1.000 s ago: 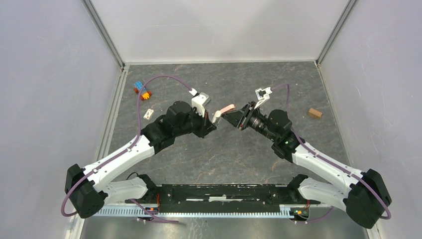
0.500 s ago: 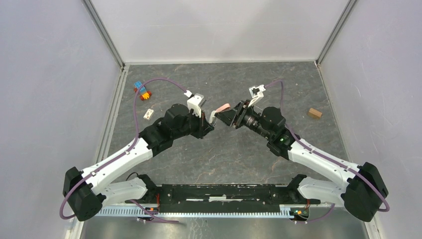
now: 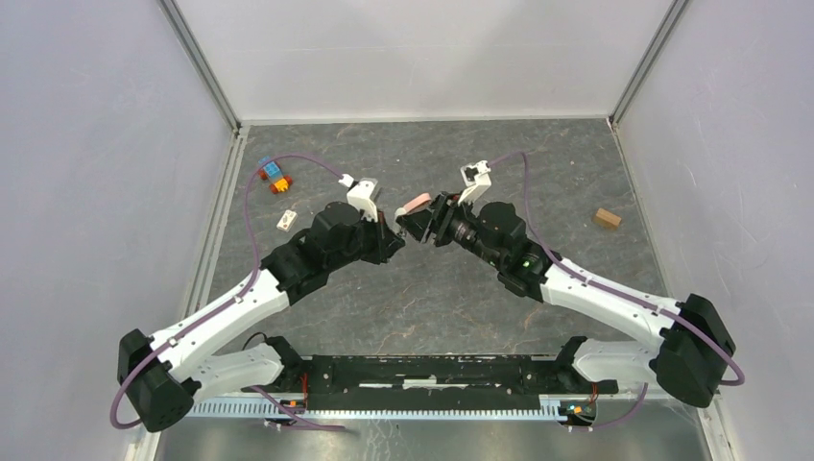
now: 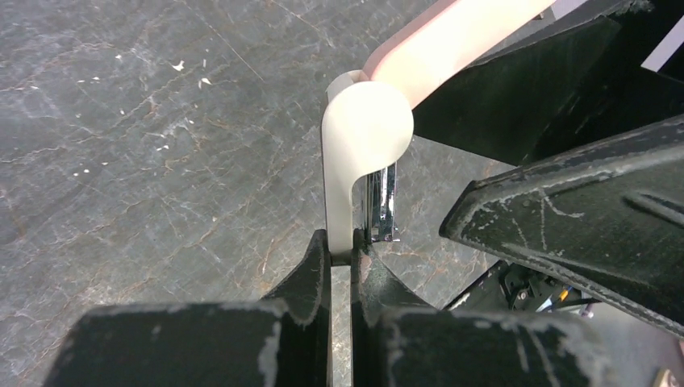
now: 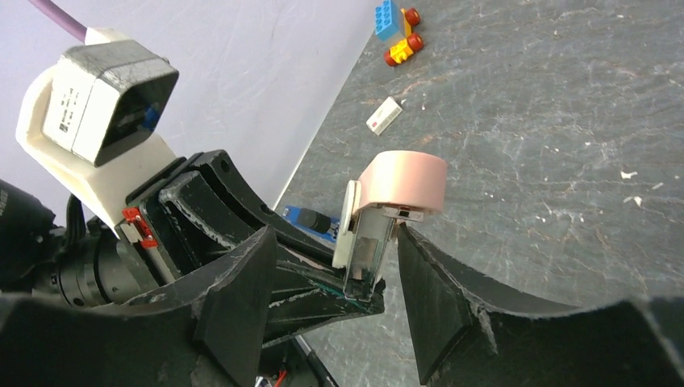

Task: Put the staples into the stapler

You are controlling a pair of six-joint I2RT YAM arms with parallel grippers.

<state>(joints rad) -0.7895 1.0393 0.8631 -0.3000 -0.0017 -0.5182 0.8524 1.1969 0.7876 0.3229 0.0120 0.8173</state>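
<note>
Stapler (image 4: 367,121) in tight L gripper (image 4: 339,256) jaws, between wide R gripper (image 5: 335,258) jaws.

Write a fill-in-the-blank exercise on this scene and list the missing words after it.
1. The left gripper is shut on the ___ base of the small pink-and-white plastic stapler.
2. The right gripper is ___, with one finger on each side of the stapler.
3. The blue, orange and red toy bricks lie on the ___ arm's side of the table.
4. The small tan block lies on the ___ arm's side.
Missing words: white; open; left; right.
</note>
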